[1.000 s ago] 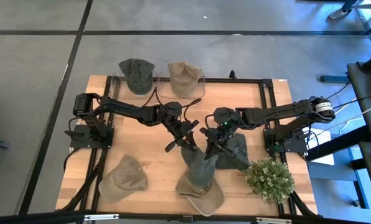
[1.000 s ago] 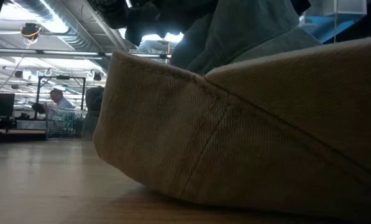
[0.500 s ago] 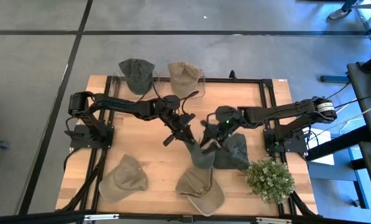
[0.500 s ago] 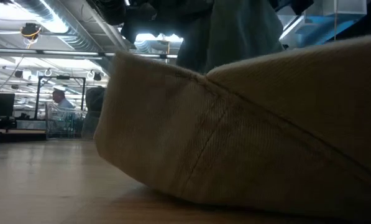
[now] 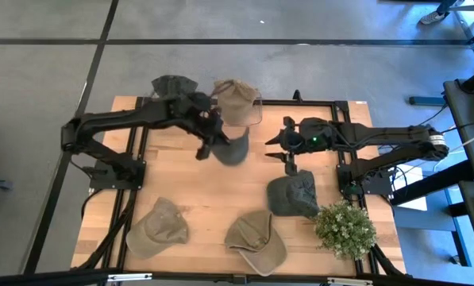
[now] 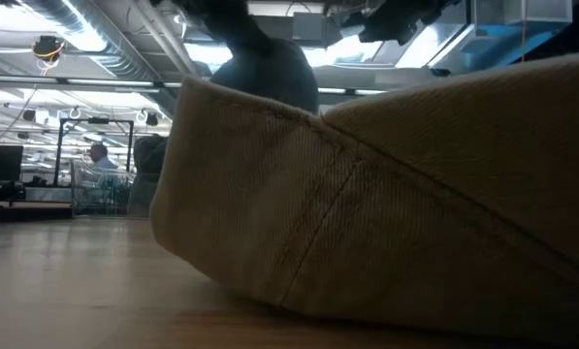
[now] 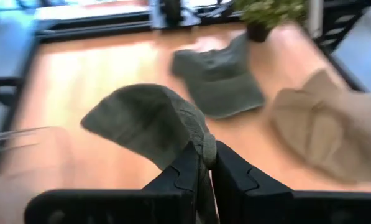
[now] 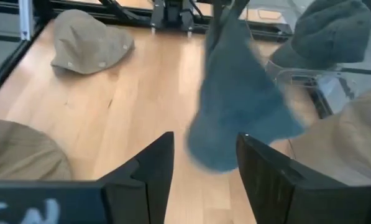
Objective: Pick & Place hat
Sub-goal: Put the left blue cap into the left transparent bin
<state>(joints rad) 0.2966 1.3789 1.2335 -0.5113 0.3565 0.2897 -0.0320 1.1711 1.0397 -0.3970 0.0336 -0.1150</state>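
Since the previous frame, your left gripper [image 5: 207, 137], jaws clamped on the grey hat [image 5: 233, 148], swung it toward the desk's far edge while the right gripper [image 5: 279, 149], jaws apart, withdrew; that thin pinch risked dropping it.

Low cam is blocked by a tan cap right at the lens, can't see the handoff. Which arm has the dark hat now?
Observer: The left gripper is shut on the dark green hat, lifted near the table's far edge.
Operator: Right arm let go?
Observer: Yes, the right gripper is open and empty, apart from the hat.
Operator: Where would it go?
Observer: Probably the clear stands at the far edge: a green hat and a tan hat sit on them.
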